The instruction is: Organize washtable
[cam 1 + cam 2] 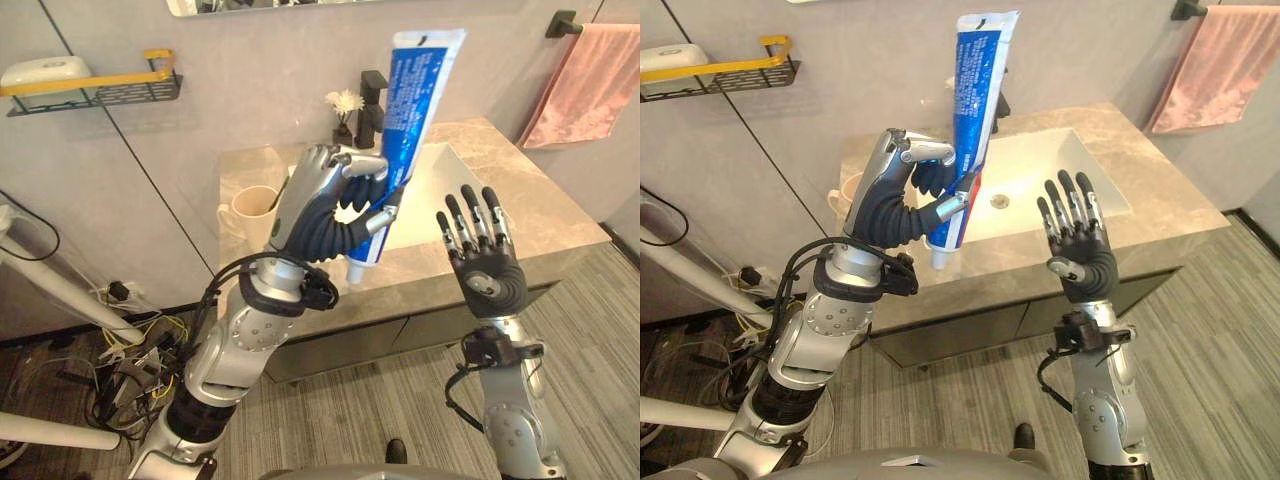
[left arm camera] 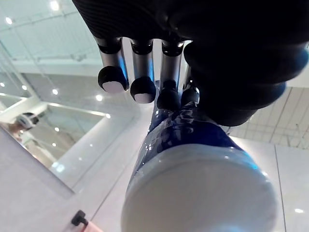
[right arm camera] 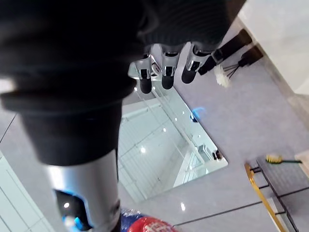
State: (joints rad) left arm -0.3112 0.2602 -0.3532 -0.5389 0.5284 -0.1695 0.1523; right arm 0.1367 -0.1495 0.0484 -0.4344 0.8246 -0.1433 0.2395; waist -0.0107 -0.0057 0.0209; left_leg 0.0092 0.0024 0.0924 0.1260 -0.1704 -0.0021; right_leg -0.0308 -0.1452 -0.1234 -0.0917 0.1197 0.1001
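Toothpaste tube [image 1: 415,110] is held upright above the stone surface [image 1: 545,215], cap end down. It is gripped near its lower part by the curled fingers and thumb of the left hand [image 1: 325,195]. The right hand [image 1: 490,275] is raised beside it, not touching, with fingers straight and spread. The black tap [image 1: 372,105] and the basin [image 1: 435,195] are partly hidden behind the tube. A cream cup [image 1: 250,205] is half covered by the left hand. A pink towel [image 1: 585,85] is cut off at the edge.
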